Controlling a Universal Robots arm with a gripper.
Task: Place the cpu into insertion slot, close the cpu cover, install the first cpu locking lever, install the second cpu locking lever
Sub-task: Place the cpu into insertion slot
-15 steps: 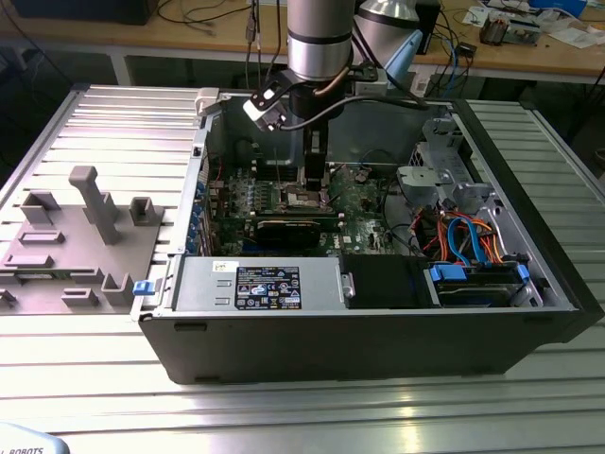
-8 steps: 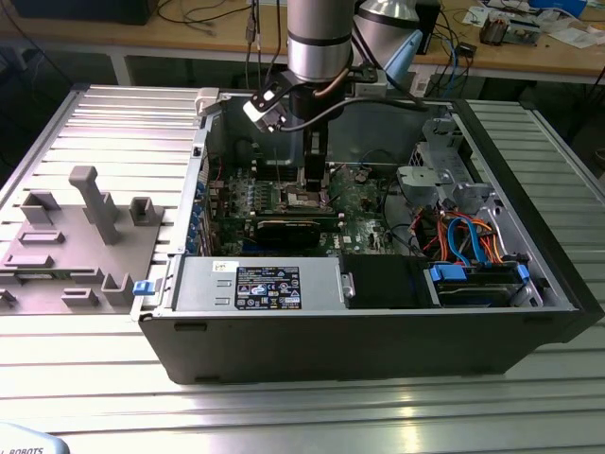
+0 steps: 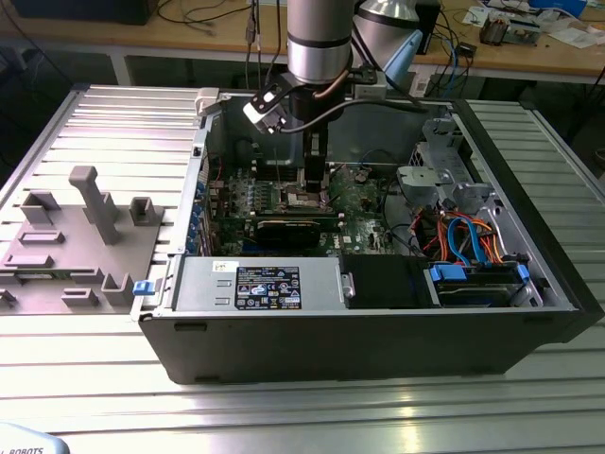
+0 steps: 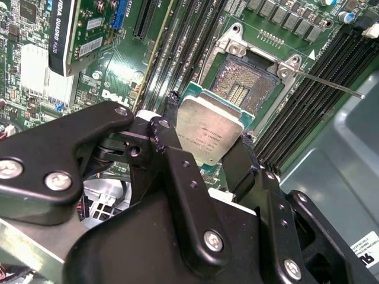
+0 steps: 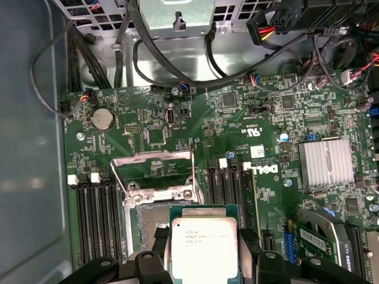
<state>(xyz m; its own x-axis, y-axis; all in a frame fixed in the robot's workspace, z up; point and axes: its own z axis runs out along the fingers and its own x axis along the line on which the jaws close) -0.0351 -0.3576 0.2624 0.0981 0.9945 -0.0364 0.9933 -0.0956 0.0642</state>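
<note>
The cpu [image 4: 210,127] [image 5: 204,244], a square chip with a pale metal face, is held by its edges in my gripper [image 4: 207,135] [image 5: 204,247], which is shut on it. It hangs just above the motherboard, beside and partly over the open insertion slot [image 4: 246,83] [image 5: 148,216], whose contact field lies bare. The cpu cover [image 5: 153,168], a silvery frame, stands swung open at the slot's far side. A thin locking lever [image 4: 331,84] sticks out free from the socket. In the exterior view my gripper [image 3: 315,186] reaches down into the open computer case [image 3: 378,331].
Black memory slots [image 5: 95,219] [image 5: 228,189] flank the socket. A graphics card [image 4: 65,35], a finned heatsink [image 5: 324,163], cable bundles [image 5: 177,65], a power supply [image 3: 265,284] and a drive bay [image 3: 473,274] crowd the case. A grey fixture [image 3: 76,236] sits on the table.
</note>
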